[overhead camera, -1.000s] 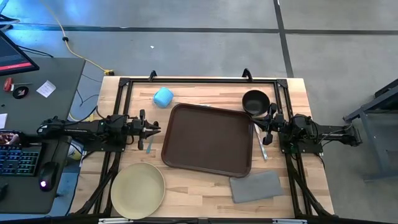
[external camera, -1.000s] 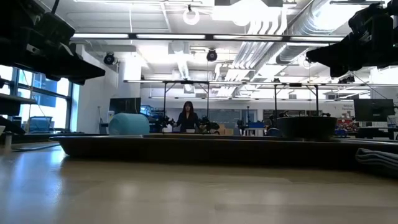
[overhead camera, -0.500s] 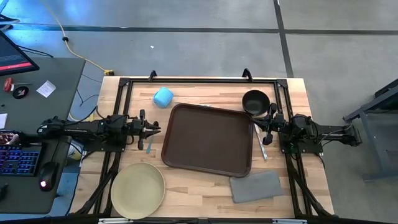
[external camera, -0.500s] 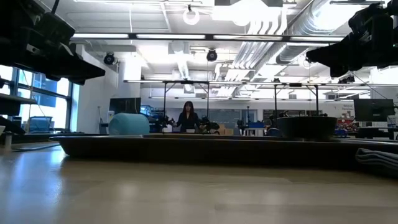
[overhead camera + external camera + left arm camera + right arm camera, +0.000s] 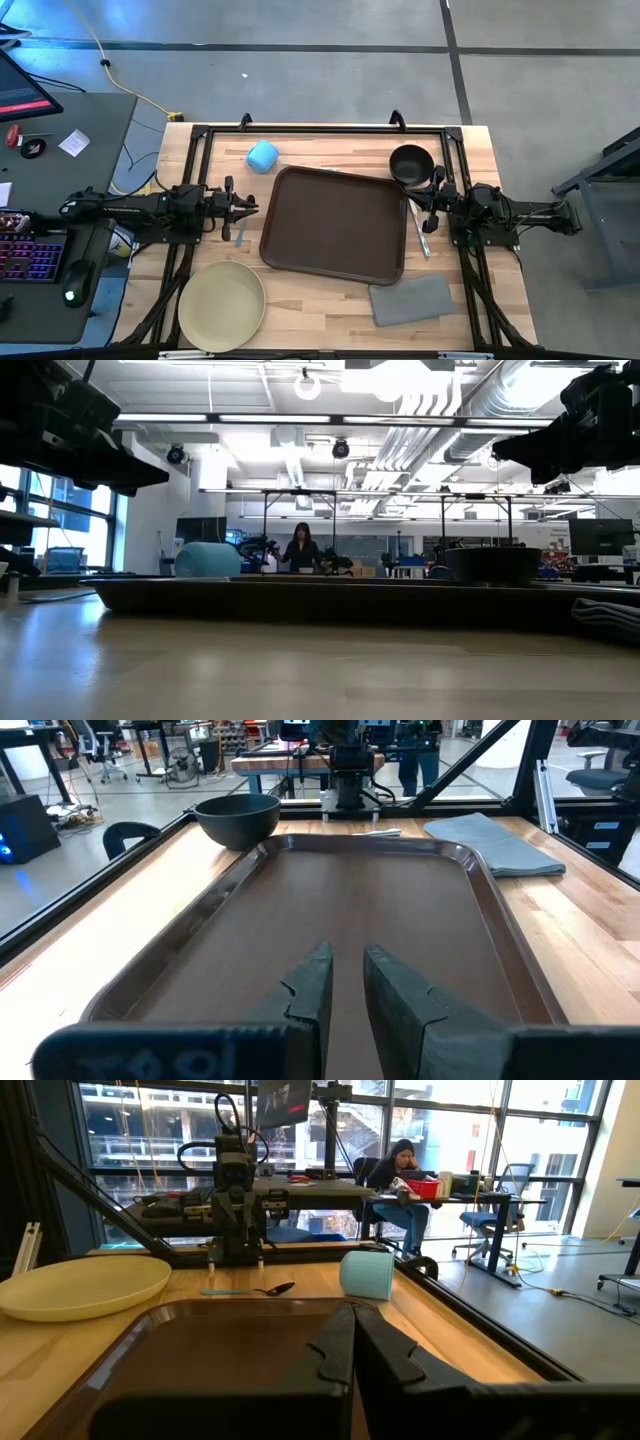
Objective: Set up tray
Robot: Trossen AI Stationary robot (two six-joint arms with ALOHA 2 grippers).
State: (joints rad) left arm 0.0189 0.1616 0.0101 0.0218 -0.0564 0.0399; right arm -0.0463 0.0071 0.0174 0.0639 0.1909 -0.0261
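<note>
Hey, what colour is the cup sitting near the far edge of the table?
Light blue; the cup shows best in the high view.

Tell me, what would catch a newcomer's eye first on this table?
Likely the large dark brown plastic tray, lying empty in the middle of the wooden table. Two dark arms face it from either side, the left end effector and right end effector at its edges. Around it sit a round beige plate, a light blue cup and a black bowl.
</note>
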